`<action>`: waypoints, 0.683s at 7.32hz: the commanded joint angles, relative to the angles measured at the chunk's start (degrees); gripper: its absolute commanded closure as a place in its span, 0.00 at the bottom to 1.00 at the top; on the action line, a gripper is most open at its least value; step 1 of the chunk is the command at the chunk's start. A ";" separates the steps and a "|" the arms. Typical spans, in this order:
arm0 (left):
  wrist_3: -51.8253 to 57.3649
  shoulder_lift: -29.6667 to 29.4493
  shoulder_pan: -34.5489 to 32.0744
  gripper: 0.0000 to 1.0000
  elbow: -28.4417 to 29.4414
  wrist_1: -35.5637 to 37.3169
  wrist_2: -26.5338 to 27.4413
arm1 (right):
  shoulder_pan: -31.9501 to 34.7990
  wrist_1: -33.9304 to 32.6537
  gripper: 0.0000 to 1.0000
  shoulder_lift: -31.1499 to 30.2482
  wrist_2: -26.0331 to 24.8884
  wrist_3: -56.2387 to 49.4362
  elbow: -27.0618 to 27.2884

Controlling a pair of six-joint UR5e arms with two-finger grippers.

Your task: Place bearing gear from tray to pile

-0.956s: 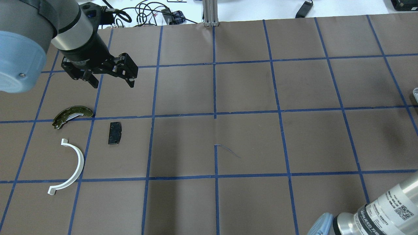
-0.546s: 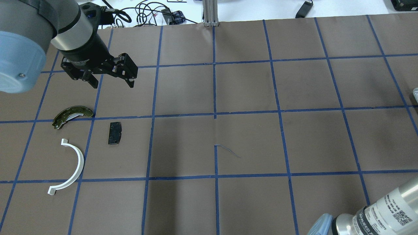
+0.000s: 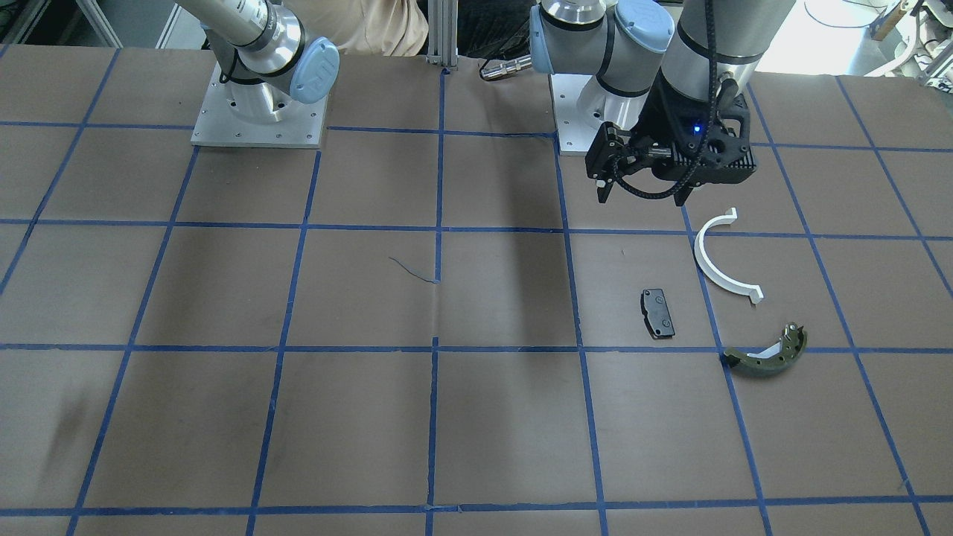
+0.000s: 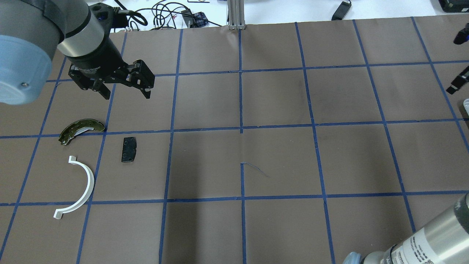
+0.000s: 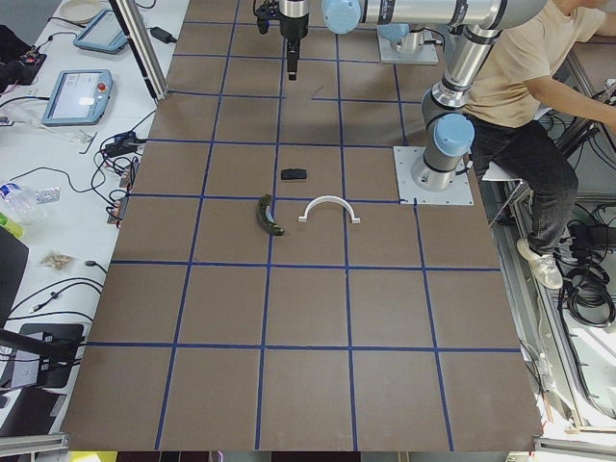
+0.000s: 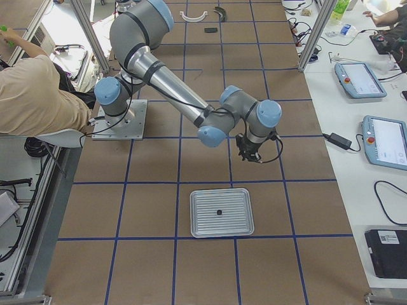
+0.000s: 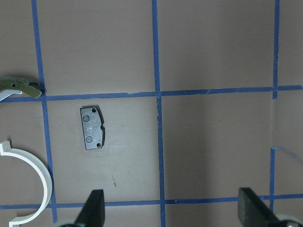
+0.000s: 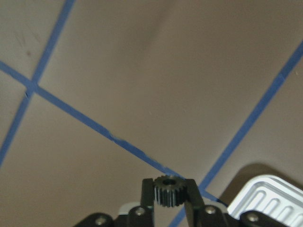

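My right gripper (image 8: 169,193) is shut on a small black toothed bearing gear (image 8: 166,188), held above the brown table just beside the tray (image 8: 270,198). In the exterior right view this gripper (image 6: 249,155) hangs above the table behind the ribbed metal tray (image 6: 235,222). The pile lies far off on the left: olive brake shoe (image 4: 81,129), black brake pad (image 4: 128,149) and white half-ring (image 4: 83,183). My left gripper (image 4: 126,96) is open and empty, hovering beyond the pile; its wrist view shows the pad (image 7: 92,127) below it.
A small dark thing (image 6: 219,211) lies in the middle of the tray. Blue tape lines grid the table. A metal post (image 4: 236,14) and cables stand at the far edge. An operator (image 6: 32,89) sits beside the robot's base.
In the overhead view the right arm's lower link has slid down and to the left, and dark parts of its wrist now show at the right edge. The left arm and pile have not moved.
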 commanded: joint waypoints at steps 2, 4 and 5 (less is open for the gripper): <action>0.07 0.18 1.79 0.00 -0.95 1.23 -0.02 | 15.20 1.85 1.00 -3.29 2.43 26.12 0.39; 0.07 0.44 1.36 0.00 -1.05 1.23 -0.03 | 24.69 1.76 1.00 -3.39 3.24 43.08 0.48; 0.07 0.53 1.35 0.00 -1.05 0.79 -0.03 | 29.62 0.98 1.00 -3.39 3.33 51.52 0.48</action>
